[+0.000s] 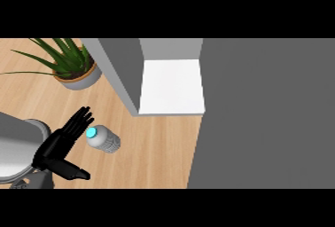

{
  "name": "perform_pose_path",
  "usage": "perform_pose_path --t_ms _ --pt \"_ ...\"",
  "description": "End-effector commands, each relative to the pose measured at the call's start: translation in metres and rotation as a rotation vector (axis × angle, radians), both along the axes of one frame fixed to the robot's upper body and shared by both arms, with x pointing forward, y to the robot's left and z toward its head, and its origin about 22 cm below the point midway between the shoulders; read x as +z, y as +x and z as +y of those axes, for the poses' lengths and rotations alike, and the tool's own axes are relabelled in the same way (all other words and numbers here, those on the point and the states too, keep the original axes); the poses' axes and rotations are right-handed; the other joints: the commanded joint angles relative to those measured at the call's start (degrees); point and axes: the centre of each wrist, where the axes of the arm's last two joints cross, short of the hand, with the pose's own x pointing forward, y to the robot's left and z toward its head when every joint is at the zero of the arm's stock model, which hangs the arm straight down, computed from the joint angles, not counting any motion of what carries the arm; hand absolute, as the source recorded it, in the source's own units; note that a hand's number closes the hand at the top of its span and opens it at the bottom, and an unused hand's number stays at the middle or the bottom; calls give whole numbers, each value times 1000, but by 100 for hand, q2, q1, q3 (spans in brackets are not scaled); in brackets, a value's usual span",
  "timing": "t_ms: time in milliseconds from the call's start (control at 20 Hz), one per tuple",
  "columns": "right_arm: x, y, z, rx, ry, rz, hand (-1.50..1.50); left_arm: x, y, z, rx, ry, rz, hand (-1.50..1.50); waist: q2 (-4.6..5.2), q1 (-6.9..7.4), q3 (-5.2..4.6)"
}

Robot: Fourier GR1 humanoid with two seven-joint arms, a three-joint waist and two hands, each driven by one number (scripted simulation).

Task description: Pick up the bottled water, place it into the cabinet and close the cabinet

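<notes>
The bottled water [106, 140], clear with a cyan cap, sits on the wooden counter [150, 155], seen from above with its base toward the lower right. My left hand [62, 144] is just to its left. The fingers [79, 120] are straight and open, pointing up and to the right along the cap side, and the thumb [73, 172] sticks out to the right below. Nothing is held. The cabinet [121, 71] stands behind the bottle with its white shelf [173, 86] showing. Its grey door [262, 111] fills the right side. My right hand does not show.
A potted plant [77, 71] with long green leaves stands at the back left, close to the cabinet's left wall. A large rounded grey shape [18, 146] fills the left edge beside my hand. Bare wood lies between the bottle and the door.
</notes>
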Motion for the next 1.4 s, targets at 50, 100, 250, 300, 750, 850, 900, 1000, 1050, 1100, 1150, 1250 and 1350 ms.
perform_pose_path --t_ms 50,100,250,300,750,850,900,1000,1050,1100,1150,1250,1350 --pt "9 -12 -4 -39 -45 -59 -150 -34 6 -10 -7 -33 -8 -150 7 -5 1" --pt "19 -29 -10 -57 -22 -62 -150 -30 13 -11 -2 -24 9 -150 -2 -27 0" --pt "11 -24 -3 -53 -25 -46 -150 -46 4 -1 10 -32 -4 -150 1 -14 0" --pt "17 -21 0 -52 -19 -69 -150 -33 24 6 4 -30 8 -150 6 -26 -4" --pt "4 -19 -1 -54 -28 -75 -150 -64 25 -28 48 -59 -22 -150 16 -50 -4" --pt "8 -26 -4 -45 -18 -76 -150 -77 11 -38 78 -82 -41 -150 18 -83 -8" --pt "-11 -8 -2 -50 -45 -77 -150 -64 24 -22 93 -103 -69 -150 28 -63 -2" --pt "3 -27 1 -48 -15 -63 -150 -70 21 -33 93 -107 -72 -150 10 -65 -5" --pt "6 -16 -6 -44 -38 -91 -150 -68 21 -22 103 -118 -79 -150 23 -38 -4" --pt "12 -26 -13 -38 -38 -83 -150 -64 31 -28 104 -124 -71 -150 33 -107 -9" --pt "13 -26 -4 -22 -40 -64 -150 -68 30 -40 96 -137 -100 -150 28 -97 -14" --pt "1 -21 -9 -49 -37 -73 -150 -65 35 -38 78 -156 -80 150 26 -101 -4" --pt "0 -20 -3 -33 -28 -65 -150 -58 44 -38 36 -177 -79 150 15 -55 -1"
